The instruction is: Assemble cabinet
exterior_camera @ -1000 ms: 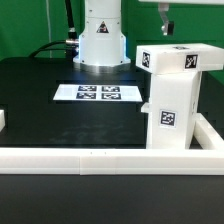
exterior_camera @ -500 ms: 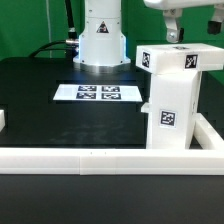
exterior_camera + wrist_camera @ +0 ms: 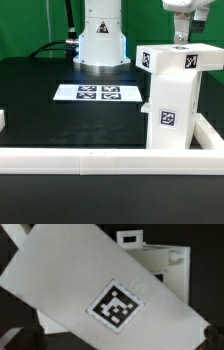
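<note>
— Where was the cabinet [image 3: 172,95] at that moment?

— It stood upright on the black table [image 3: 40,100], toward the exterior view's right, just behind the long white rail [image 3: 110,157] that ran across the front. Its top piece jutted out wider than the body beneath it. I could count four black-and-white tags: three on the top piece and one on the front face of the body.

— And your gripper?

— My gripper [image 3: 180,40] hung directly above the cabinet's top, with the fingertips just over its upper surface. Whether they touched it, I couldn't tell. The fingers were spread wide apart, and I could not see anything held between them.

— Did the wrist camera help?

— Yes, it showed the fingertips at both lower corners. It showed mostly the cabinet's [image 3: 90,291] broad white face, tilted across the picture, with one tag on it, and another white part with a notched edge beyond it.

— Anything else on the table?

— The marker board [image 3: 98,93] lay flat in front of my base [image 3: 100,40], well apart from the cabinet.
</note>
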Robot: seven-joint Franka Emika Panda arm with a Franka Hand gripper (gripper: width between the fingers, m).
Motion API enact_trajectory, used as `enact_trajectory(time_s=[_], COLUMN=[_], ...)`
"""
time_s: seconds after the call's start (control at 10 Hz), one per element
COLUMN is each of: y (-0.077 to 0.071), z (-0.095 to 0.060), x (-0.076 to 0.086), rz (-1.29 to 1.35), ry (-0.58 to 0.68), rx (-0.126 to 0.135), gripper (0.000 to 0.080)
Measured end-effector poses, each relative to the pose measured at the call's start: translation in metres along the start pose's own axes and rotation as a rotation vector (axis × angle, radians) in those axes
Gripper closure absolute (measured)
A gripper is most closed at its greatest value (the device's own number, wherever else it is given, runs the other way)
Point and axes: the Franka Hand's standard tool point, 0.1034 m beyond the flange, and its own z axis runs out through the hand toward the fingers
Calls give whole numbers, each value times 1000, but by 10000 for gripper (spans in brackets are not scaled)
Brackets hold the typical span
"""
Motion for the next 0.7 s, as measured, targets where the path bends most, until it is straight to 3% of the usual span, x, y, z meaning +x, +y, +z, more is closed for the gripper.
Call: enact_trajectory(time_s=[0.4,0.7], y=[3,7], z=[1,13], x=[-10,-13], rz=[-392,-390], ry=[-16,-21], rx=[0,14], gripper=[2,2])
